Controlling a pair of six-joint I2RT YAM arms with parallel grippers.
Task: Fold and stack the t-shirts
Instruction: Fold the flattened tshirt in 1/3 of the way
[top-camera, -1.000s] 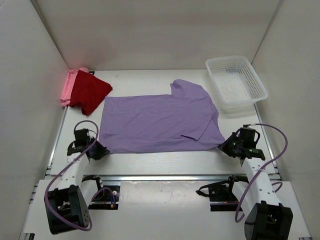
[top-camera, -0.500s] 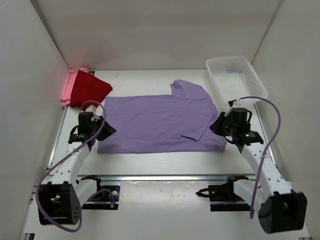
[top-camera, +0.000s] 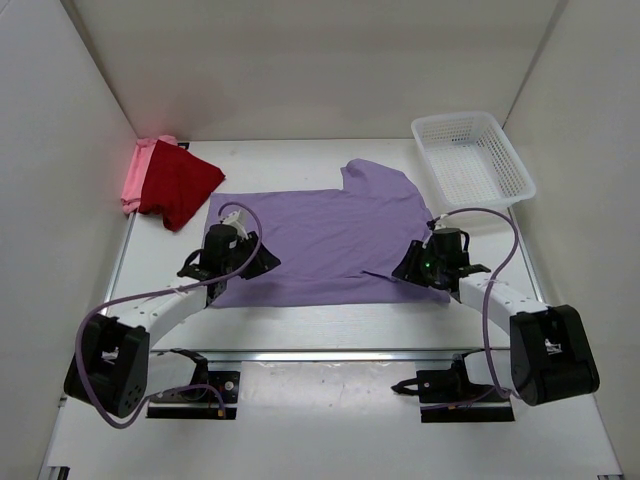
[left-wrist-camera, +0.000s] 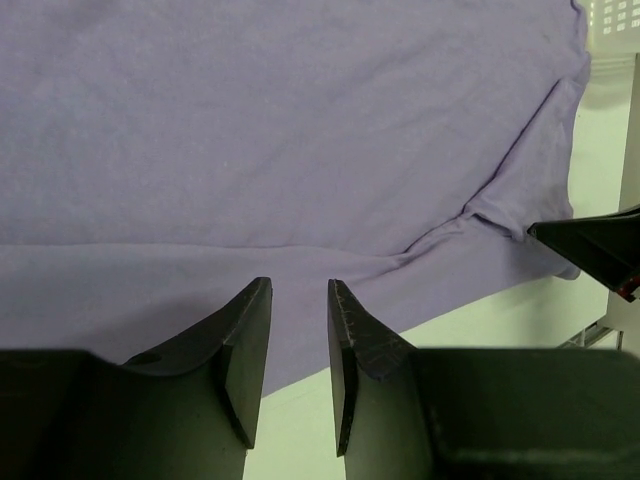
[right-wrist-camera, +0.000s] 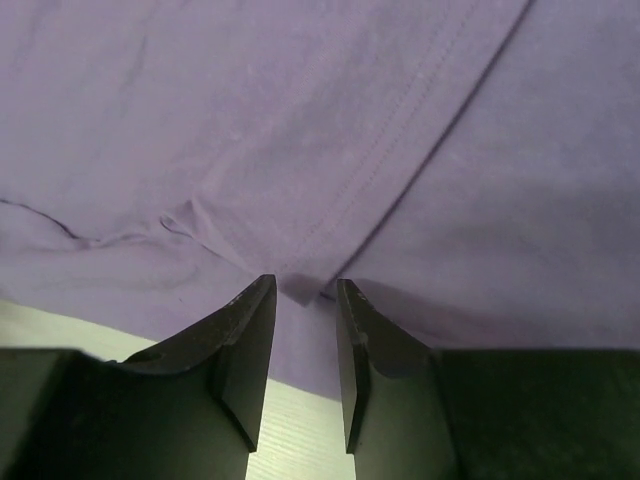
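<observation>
Top external view: the purple shirt (top-camera: 320, 235) lies flat on the bench (top-camera: 330, 322), its near edge doubled over. Left claw (top-camera: 262, 262) and right claw (top-camera: 403, 268) sit low over that edge, each slightly spread, pinching nothing. A fingertip snagging cloth on withdrawal could drag the fold crooked.

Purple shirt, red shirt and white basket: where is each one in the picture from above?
Lavender purple fabric t-shirt (top-camera: 320, 235): top view, middle of its spread body.
Dark red fabric t-shirt (top-camera: 180, 188): top view, middle of the bunched cloth.
White mesh plastic basket (top-camera: 490, 198): top view, its near wall.
</observation>
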